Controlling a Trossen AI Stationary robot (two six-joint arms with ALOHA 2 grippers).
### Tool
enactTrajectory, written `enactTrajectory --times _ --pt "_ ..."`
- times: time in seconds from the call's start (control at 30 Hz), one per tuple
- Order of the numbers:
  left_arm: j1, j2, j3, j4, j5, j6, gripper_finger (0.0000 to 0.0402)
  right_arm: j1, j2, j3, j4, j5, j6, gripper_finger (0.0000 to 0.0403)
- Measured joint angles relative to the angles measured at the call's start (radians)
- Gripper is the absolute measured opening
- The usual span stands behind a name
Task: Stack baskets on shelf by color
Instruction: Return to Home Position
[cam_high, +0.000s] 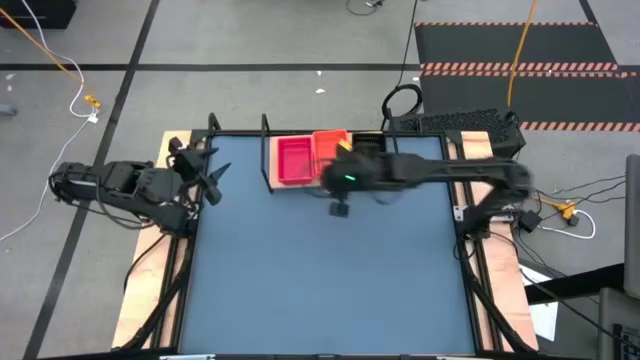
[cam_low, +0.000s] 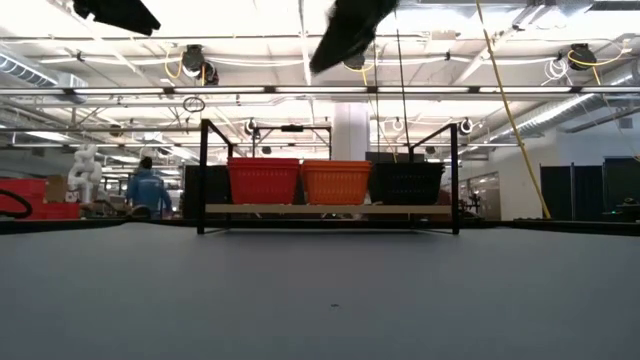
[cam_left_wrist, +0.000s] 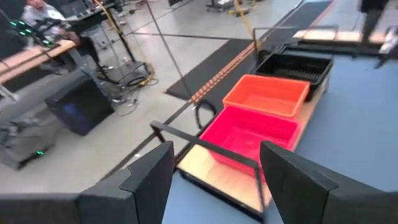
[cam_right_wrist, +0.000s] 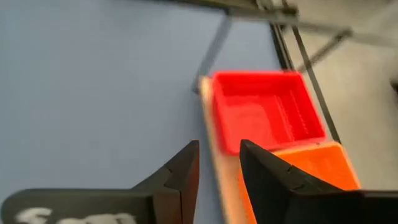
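Hovering near shelf (cam_low: 330, 209), right pincer (cam_right_wrist: 217, 149) closing, empty: baskets (cam_low: 336, 182) look sorted by color; left pincer (cam_left_wrist: 216, 149) open, parked left of shelf.

Perforated plastic baskets (cam_low: 264, 180), pale wood shelf (cam_low: 330, 209), black metal wire frame (cam_low: 203, 175)

1. You are working in a big, open robotics lab hall: ceiling lights (cam_low: 250, 20) are running across the top of the low view.
2. In the high view's upper right, a hazard-striped mat (cam_high: 520, 68) and a yellow cable (cam_high: 522, 40) are lying on the grey floor (cam_high: 250, 40).
3. A person (cam_low: 147, 190) is standing at the low view's left, and a workbench (cam_left_wrist: 37, 53) is showing in the left wrist view's upper left.
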Motion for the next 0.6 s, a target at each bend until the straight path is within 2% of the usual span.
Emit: enactTrajectory --times 0.17,0.23,0.27,0.37,0.43,0.5,0.6 --pt "-0.013 0.017 -0.026 0.022 0.014 -0.035 0.0241 0.017 -0.357 -0.405 0.325 -0.096 0.025 0.0097" --pt "-0.013 0.026 -0.069 0.121 0.04 0.012 0.0241 0.017 -0.5 -0.576 0.47 -0.143 0.053 0.0092" --pt "-0.013 0.026 -0.095 0.203 0.101 0.063 0.0241 0.017 -0.568 -0.659 0.543 -0.16 0.073 0.009" --pt "-0.006 0.026 -0.184 0.477 0.383 0.202 0.024 0.015 -0.752 -0.874 0.701 -0.192 0.121 0.0083" --pt "-0.006 0.026 -0.231 0.603 0.479 0.238 0.0234 0.006 -0.865 -0.975 0.736 -0.207 0.135 0.0076" --pt "-0.005 0.019 -0.269 0.654 0.472 0.246 0.022 -0.003 -0.969 -1.052 0.736 -0.225 0.152 0.0069" --pt "0.01 0.005 -0.335 0.698 0.407 0.231 0.0189 -0.013 -1.106 -1.121 0.702 -0.229 0.164 0.0055"
